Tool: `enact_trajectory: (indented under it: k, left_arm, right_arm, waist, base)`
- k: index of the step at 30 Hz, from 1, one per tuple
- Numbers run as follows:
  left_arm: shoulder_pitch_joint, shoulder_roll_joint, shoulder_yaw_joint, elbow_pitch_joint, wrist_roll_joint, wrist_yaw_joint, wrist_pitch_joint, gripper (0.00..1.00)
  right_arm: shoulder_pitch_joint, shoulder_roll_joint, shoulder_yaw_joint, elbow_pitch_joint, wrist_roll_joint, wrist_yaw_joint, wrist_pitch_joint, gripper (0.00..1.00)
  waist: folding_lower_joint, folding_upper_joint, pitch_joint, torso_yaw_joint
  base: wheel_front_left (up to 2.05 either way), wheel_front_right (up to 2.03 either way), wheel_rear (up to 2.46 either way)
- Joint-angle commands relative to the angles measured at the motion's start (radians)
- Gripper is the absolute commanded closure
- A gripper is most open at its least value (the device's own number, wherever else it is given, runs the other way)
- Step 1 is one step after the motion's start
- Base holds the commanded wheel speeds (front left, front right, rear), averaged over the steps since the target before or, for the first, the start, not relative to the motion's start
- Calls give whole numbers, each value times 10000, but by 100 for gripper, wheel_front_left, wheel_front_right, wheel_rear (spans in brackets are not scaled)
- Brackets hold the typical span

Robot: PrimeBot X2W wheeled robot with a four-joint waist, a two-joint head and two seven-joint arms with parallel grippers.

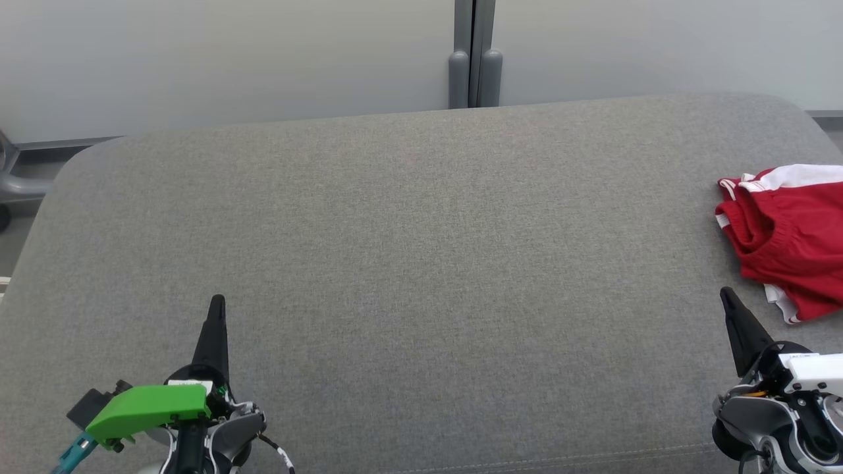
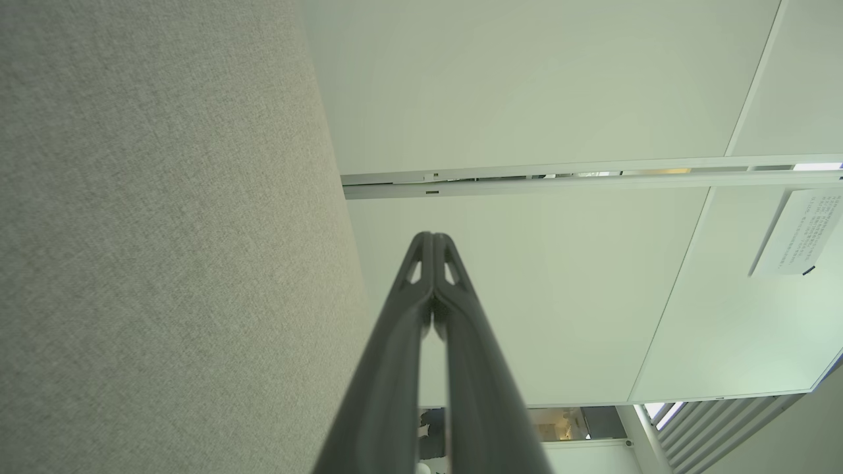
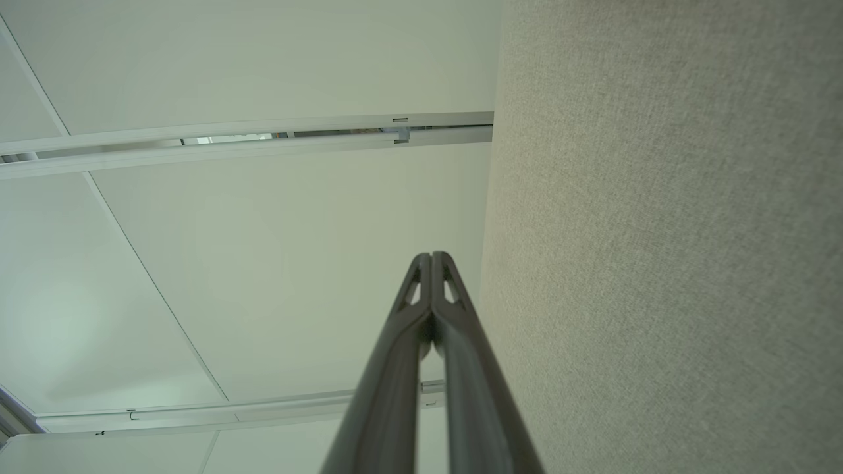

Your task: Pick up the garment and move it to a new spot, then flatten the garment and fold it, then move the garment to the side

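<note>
The garment (image 1: 787,237) is a red piece with white trim, folded at the far right of the grey cushioned surface (image 1: 421,263) and cut off by the head view's right edge. My left gripper (image 1: 217,301) rests at the lower left, shut and empty, far from the garment. At the lower right my right gripper (image 1: 726,293) is shut too, its tip just below and left of the garment, apart from it. In the left wrist view the left gripper (image 2: 433,236) shows both fingers pressed together. The right wrist view shows the right gripper (image 3: 431,255) with tips touching.
A pale wall with a grey vertical post (image 1: 475,56) stands behind the surface. A grey chair base (image 1: 13,181) shows at the far left. Both wrist views look along grey fabric (image 2: 164,230) toward pale partition panels (image 3: 263,263).
</note>
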Motion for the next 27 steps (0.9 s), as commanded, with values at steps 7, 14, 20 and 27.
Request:
enact_trajectory:
  k: [7,14,20,27]
  left_arm:
    - [-122,-10,47,9,-65,-39,28,100]
    - [-121,-12,50,8,-63,-39,31,100]
    - [-121,-12,51,7,-61,-39,33,100]
    - [-120,-14,52,6,-58,-39,35,100]
  right_arm:
    - [-112,-2,-44,22,-53,4,62,100]
    - [-117,7,-57,23,-66,4,59,100]
    - [-120,18,-71,22,-84,4,76,100]
    - [-124,28,-87,24,-93,4,88,100]
  waist:
    - [0,0,0,0]
    - [0,0,0,0]
    - [0,0,0,0]
    - [0,0,0,0]
  base:
    - [0,0,0]
    - [0,0,0]
    - [0,0,0]
    - [0,0,0]
